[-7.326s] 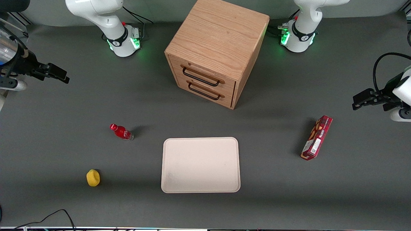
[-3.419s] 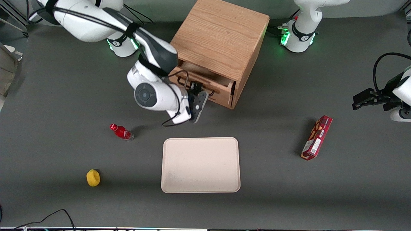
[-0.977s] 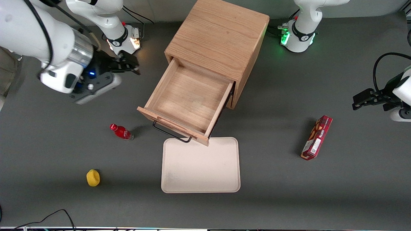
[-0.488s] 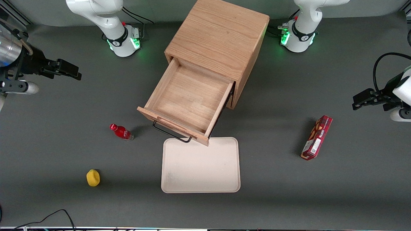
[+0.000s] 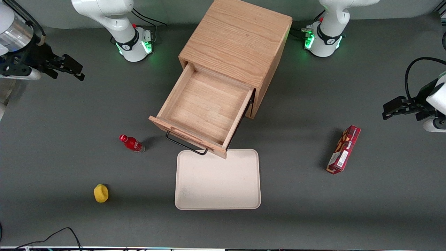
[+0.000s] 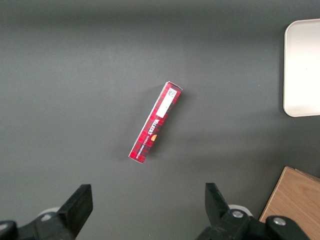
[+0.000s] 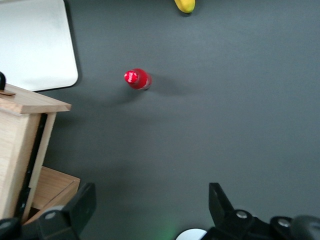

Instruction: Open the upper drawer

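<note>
upper drawer (image 5: 205,108): pulled way out of the oak cabinet (image 5: 237,42), inside bare wood. Its black wire handle (image 5: 184,145) hangs over the edge of the cream tray (image 5: 217,184) as the front view sees it. The cabinet sits near the tabletop edge farthest from the front camera.

end effector (image 5: 71,68): moving high over the working arm's end of the tabletop (image 5: 69,111), well apart from the drawer, holding nothing. In the right wrist view its fingers (image 7: 82,202) are spread wide, end effector (image 7: 150,210) released, bare tabletop between them.

front view only: you get the whole drawer interior, plus the red snack box (image 5: 344,149) toward the parked arm's end.

right wrist view only: looks straight down on the red bottle (image 7: 136,79), so you see its cap as a round dot, with the yellow thing (image 7: 185,5) cut off at the frame edge. It catches just the corner of the drawer front (image 7: 30,102) from the side.

left wrist view: shows the snack box (image 6: 156,121) lying flat, white label at one end, and a sliver of the tray (image 6: 302,67).

bottle and yellow thing, front view: red bottle (image 5: 131,143) stands beside the drawer front; yellow thing (image 5: 101,193) sits nearer the camera-side edge.
</note>
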`<state>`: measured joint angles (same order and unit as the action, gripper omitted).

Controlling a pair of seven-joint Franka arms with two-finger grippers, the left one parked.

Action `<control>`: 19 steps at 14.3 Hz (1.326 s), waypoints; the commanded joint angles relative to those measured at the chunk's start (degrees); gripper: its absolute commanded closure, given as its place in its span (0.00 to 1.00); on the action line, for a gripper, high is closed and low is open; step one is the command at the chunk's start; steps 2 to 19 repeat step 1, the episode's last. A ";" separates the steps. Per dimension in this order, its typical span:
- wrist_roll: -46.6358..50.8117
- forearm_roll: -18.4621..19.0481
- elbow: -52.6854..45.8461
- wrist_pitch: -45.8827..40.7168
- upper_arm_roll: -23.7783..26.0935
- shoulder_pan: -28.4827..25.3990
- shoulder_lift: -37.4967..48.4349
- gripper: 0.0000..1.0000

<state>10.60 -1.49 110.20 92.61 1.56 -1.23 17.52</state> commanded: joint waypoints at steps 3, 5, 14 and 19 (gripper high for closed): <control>-1.20 1.23 -1.73 0.47 -0.59 -0.53 -1.70 0.00; -1.20 1.23 -1.73 0.47 -0.59 -0.53 -1.70 0.00; -1.20 1.23 -1.73 0.47 -0.59 -0.53 -1.70 0.00; -1.20 1.23 -1.73 0.47 -0.59 -0.53 -1.70 0.00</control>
